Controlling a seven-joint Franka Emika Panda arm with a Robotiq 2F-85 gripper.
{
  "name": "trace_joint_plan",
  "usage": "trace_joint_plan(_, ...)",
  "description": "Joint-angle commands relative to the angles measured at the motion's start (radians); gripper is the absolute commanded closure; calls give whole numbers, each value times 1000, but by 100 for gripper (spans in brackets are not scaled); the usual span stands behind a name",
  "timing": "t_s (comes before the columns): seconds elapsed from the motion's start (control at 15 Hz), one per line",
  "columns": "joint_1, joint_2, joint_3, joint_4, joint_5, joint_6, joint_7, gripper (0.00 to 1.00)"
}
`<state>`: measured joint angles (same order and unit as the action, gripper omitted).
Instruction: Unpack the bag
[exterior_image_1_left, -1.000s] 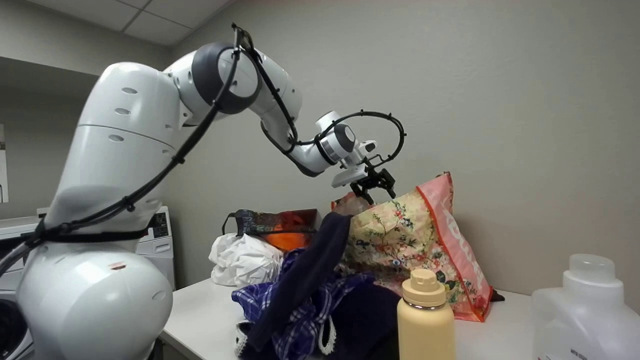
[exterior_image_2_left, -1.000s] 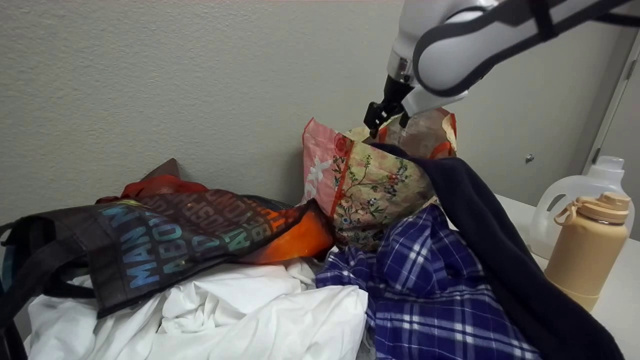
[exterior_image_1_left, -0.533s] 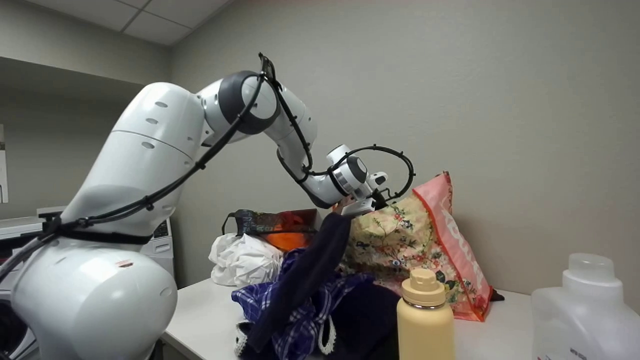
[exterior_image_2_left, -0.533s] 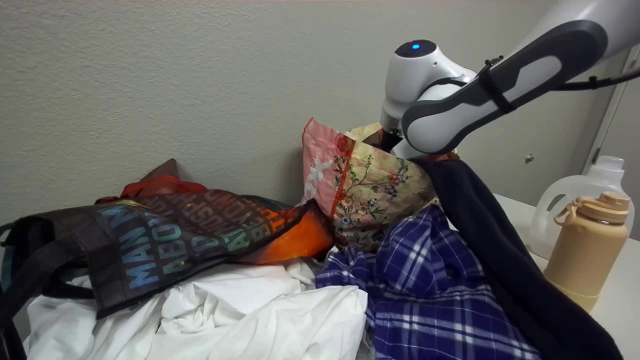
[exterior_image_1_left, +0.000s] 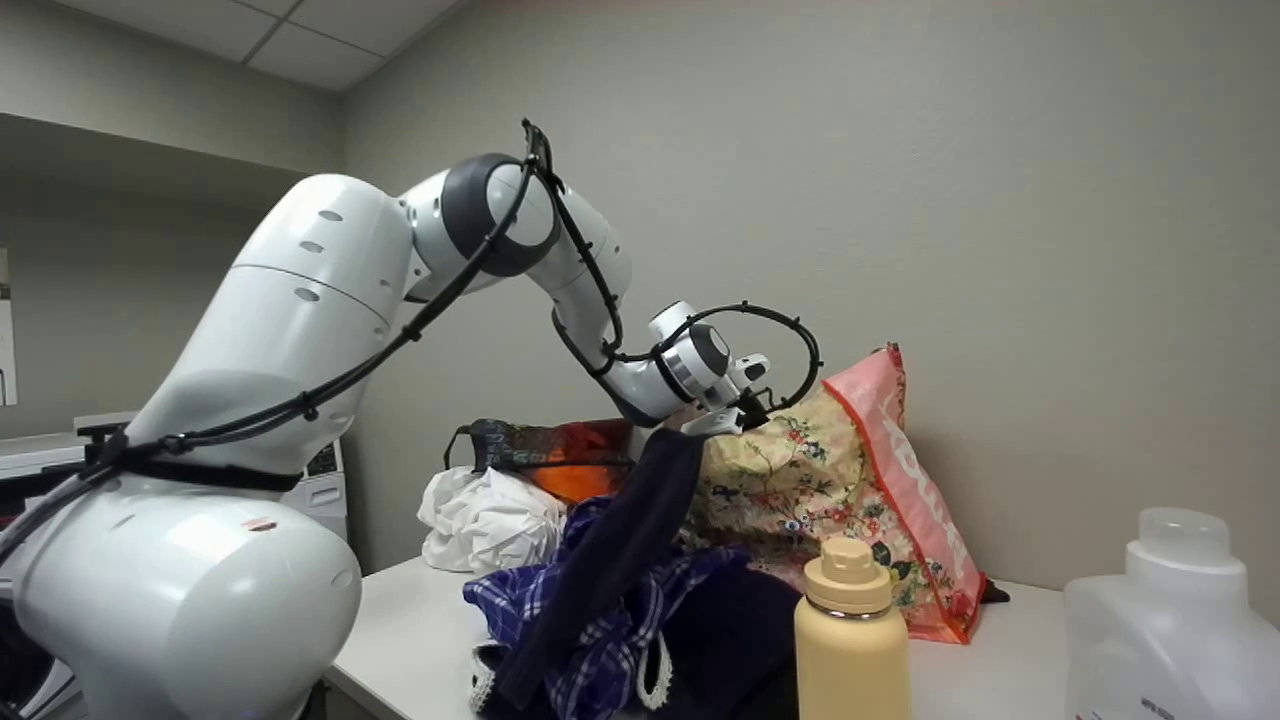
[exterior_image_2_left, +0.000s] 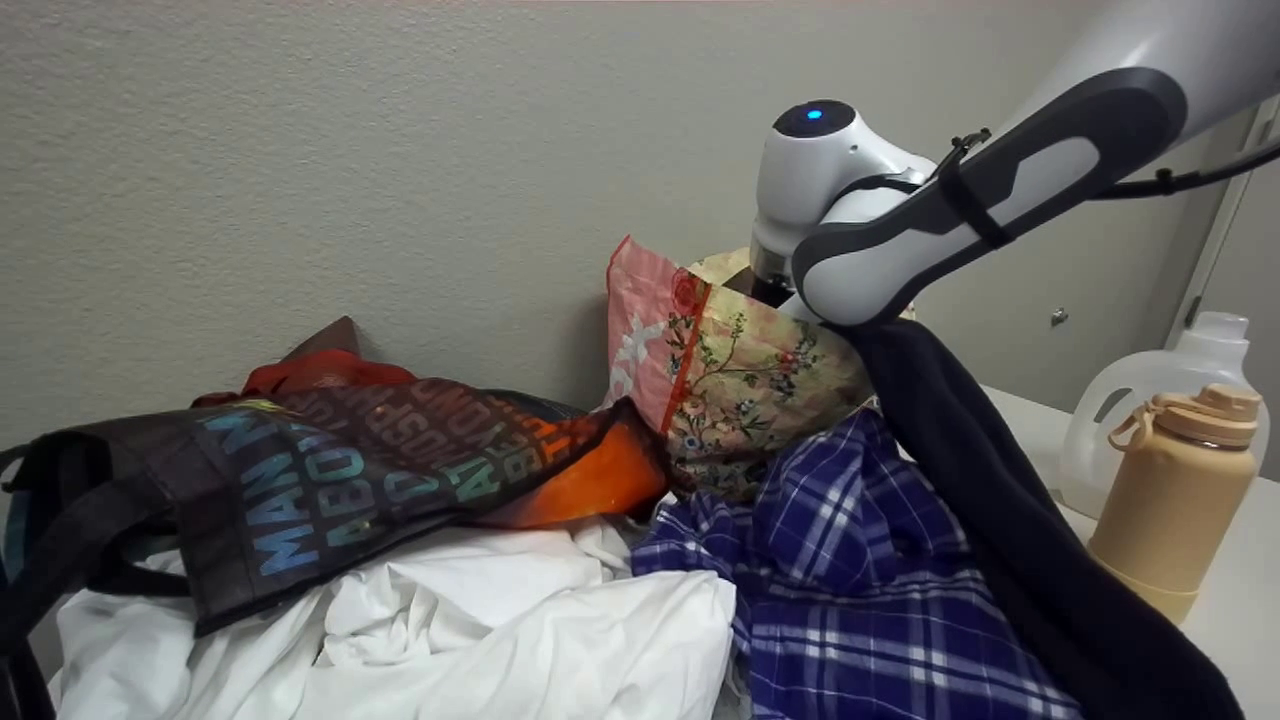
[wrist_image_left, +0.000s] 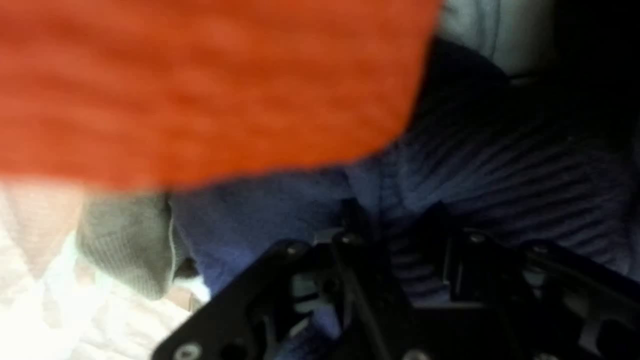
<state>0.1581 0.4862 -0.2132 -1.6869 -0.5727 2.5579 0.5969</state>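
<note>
Floral bag (exterior_image_1_left: 770, 480), cream with pink-red edges, is standing on the far side of the surface (exterior_image_1_left: 420, 630), close to the wall (exterior_image_1_left: 1000, 250). White arm (exterior_image_1_left: 600, 280) is bending over it, the pincer (wrist_image_left: 395, 222) sitting inside the bag's mouth; the rim is hiding its tips in both exterior views. In the wrist view the fingers (wrist_image_left: 345, 240) are standing apart, dark ribbed cloth (wrist_image_left: 505, 195) showing between and beyond them; whether they are clenching it or only straddling it, the observer cannot tell. A blurred orange-red sheet (wrist_image_left: 210, 95) is covering much of the left there; grey cloth (wrist_image_left: 130, 245) is lying just beside the dark. Dark navy garment (exterior_image_2_left: 960, 470) is trailing from the bag's rim and lying against blue-and-white plaid cloth (exterior_image_2_left: 850, 600). In both exterior views, left of these, a black printed bag (exterior_image_2_left: 400, 450) is resting on white cloth (exterior_image_2_left: 500, 620). In an exterior view a tan bottle (exterior_image_1_left: 850, 650) is standing upright on the near side of the bag, a translucent jug (exterior_image_1_left: 1160, 640) farther right.
</note>
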Motion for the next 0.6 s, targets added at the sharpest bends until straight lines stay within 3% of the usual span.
trace_joint_plan(0.0,10,-26,-16,-9,6,3,13,92)
trace_joint_plan(0.2,-12,-71,12,-10,73,-47,-49,99)
trace_joint_plan(0.27,-18,-90,20,-11,106,-64,-72,95)
trace_joint_plan(0.53,-35,-199,54,-20,214,-148,-183,94)
